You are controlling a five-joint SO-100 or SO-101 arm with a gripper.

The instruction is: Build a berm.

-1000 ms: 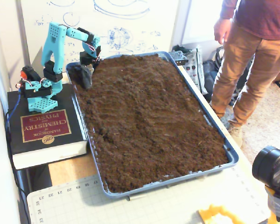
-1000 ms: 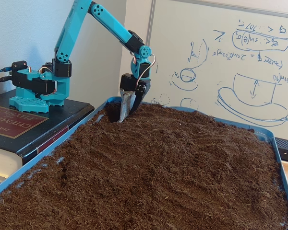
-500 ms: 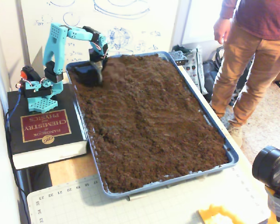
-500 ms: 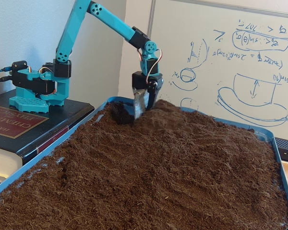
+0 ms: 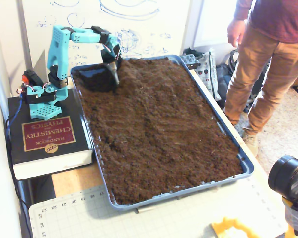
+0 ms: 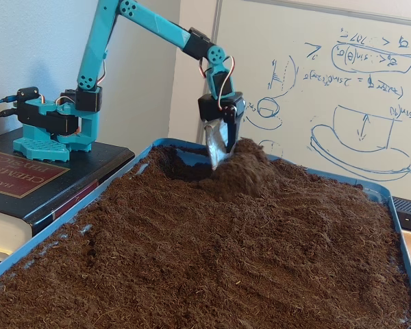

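I am seeing my teal arm (image 6: 151,24) rising from its base, bending at the elbow and reaching out level, with the wrist folding down so the gripper (image 6: 218,156) is pointing at the ground. In the higher fixed view the gripper (image 5: 114,77) is hanging below the wrist servo. Its fingers are lying close together like one blade, but I cannot tell whether they are fully closed.
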